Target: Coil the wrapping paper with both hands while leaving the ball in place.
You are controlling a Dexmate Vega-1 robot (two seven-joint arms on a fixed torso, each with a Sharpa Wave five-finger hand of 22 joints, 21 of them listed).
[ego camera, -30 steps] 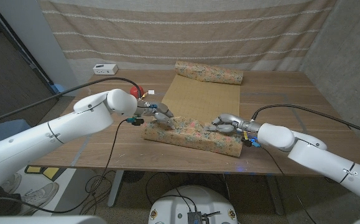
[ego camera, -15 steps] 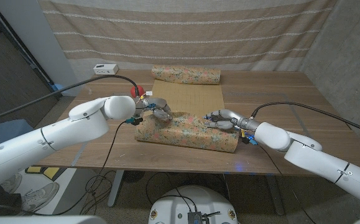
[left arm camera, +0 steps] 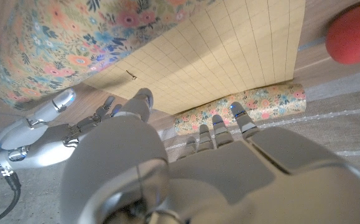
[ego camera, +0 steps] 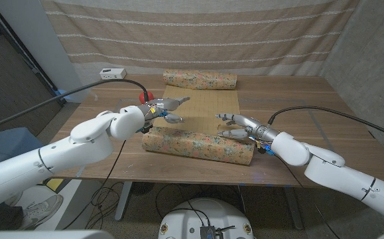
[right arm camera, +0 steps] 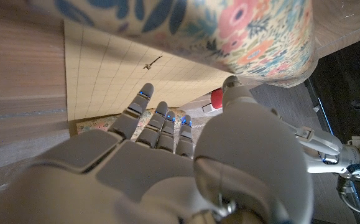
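Head view, entry for coiling in progress: the wrapping paper (ego camera: 201,109) is seen lying down the middle of the desk (ego camera: 298,106), floral face outward where rolled, plain gridded yellow inside where flat. A thick near roll (ego camera: 198,145) has been formed across the desk's front; a short stretch of flat sheet is left between it and a second, thinner far roll (ego camera: 199,80) at the back edge. The coiling is judged well advanced but unfinished, the flat stretch being left to take up.

Left hand (ego camera: 167,110): raised just above the near roll's left end, fingers spread wide, nothing held. Right hand (ego camera: 237,125): held over the roll's right part, fingers apart and empty; whether the lower fingertips touch the paper cannot be told. In the wrist views both hands are shown open, fingers reaching toward the flat sheet.

Ball (ego camera: 145,97): red, set on the desk just beside the sheet's left edge, partly hidden behind the left hand, clear of both rolls; judged to be in place so far.

Surface: wooden desk, brown planks. A small white box (ego camera: 112,73) is noted at the far left corner. Black cables are run along both arms.

Room: a beige striped cloth (ego camera: 198,30) is hung behind the desk; grey wall at right, dark floor at left
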